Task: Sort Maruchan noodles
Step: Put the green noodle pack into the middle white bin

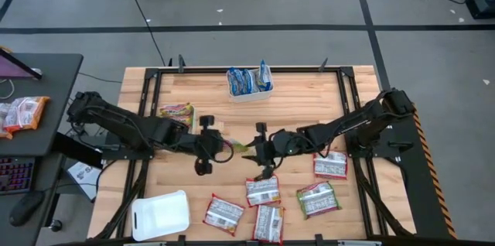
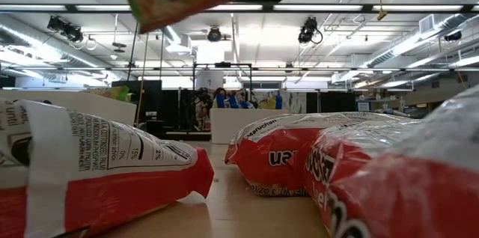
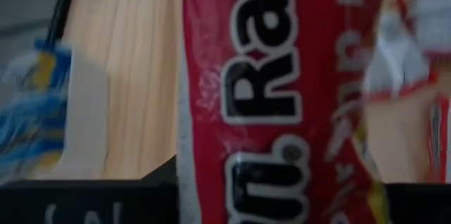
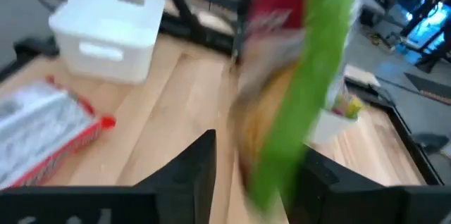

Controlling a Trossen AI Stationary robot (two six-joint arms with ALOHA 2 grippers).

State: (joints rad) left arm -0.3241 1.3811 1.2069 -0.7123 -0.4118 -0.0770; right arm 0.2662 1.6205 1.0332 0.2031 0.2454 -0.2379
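One green-yellow noodle packet (image 1: 241,147) hung mid-table between left gripper (image 1: 220,147) and right gripper (image 1: 259,150). Right fingers (image 4: 190,175) straddled it. Left grip: holding it.

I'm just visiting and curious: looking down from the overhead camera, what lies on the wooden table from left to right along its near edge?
White tray → red packet → red packet → green-edged packet.
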